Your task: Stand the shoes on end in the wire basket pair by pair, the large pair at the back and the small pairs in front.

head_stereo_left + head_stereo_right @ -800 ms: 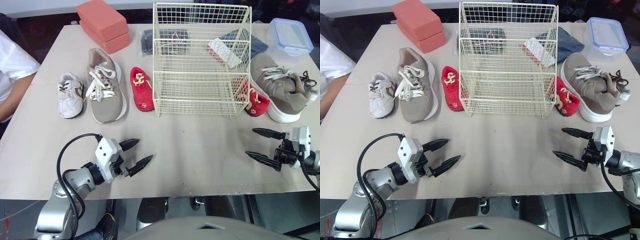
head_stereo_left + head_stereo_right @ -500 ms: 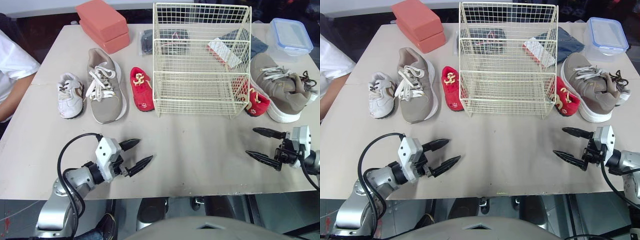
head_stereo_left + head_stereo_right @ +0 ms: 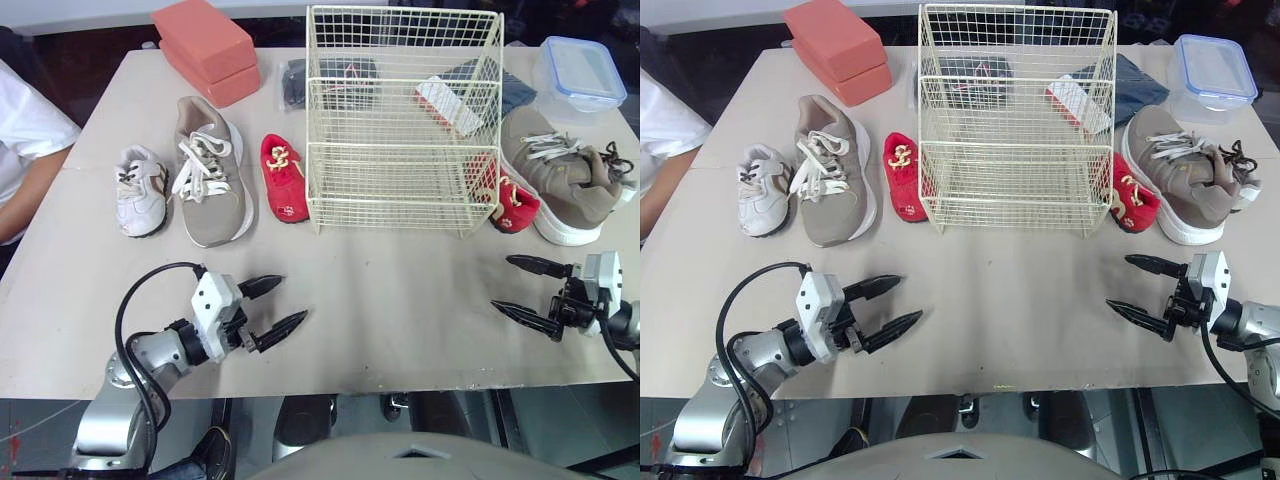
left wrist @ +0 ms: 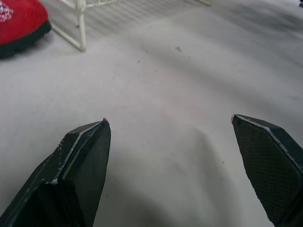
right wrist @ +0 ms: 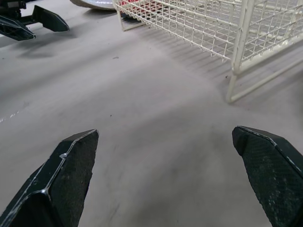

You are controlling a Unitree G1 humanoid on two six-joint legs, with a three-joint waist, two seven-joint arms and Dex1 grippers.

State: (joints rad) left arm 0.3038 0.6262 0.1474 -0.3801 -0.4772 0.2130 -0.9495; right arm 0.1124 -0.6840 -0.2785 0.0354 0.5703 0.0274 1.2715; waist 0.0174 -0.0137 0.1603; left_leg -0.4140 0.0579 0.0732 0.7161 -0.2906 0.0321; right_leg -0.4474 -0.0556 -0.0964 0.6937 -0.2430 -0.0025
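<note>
The left gripper point(image 3: 293, 298) and right gripper point(image 3: 500, 283) are hovering above the table's point(image 3: 400, 290) near edge, each spread wide and holding nothing. The wire basket point(image 3: 400, 130) is standing mid-table, with three shoes point(image 3: 210, 175) lying flat at its left and three shoes point(image 3: 560, 178) at its right.
</note>
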